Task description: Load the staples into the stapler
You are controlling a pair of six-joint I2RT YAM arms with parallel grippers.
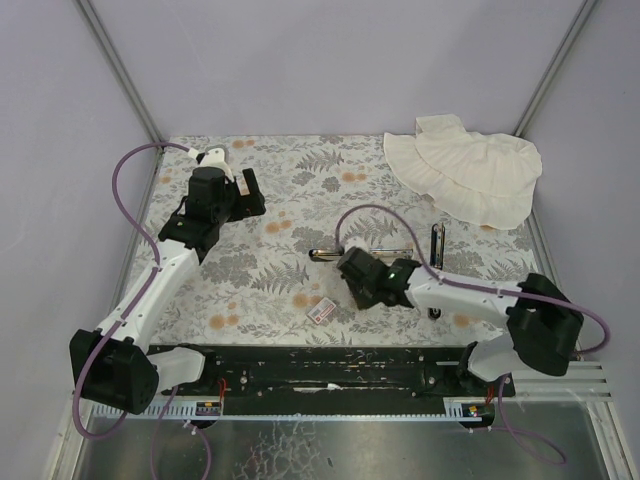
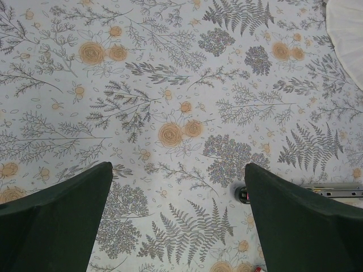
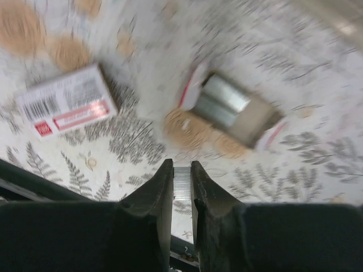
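Low in the right wrist frame, the right pincer (image 3: 181, 170) is clamped on a strip of staples (image 3: 181, 190), with the tray (image 3: 271, 135) of spares upper right on the worktop (image 3: 317, 170). And the left pincer (image 2: 178, 212) hangs wide open.

You have soft, even overhead light in the top view, with only faint shadows on the surface (image 1: 290, 200), a sharp, evenly lit left wrist view, and a right wrist view smeared by motion blur, where the sleeve (image 3: 68, 107) and the staples (image 3: 224, 105) read soft.
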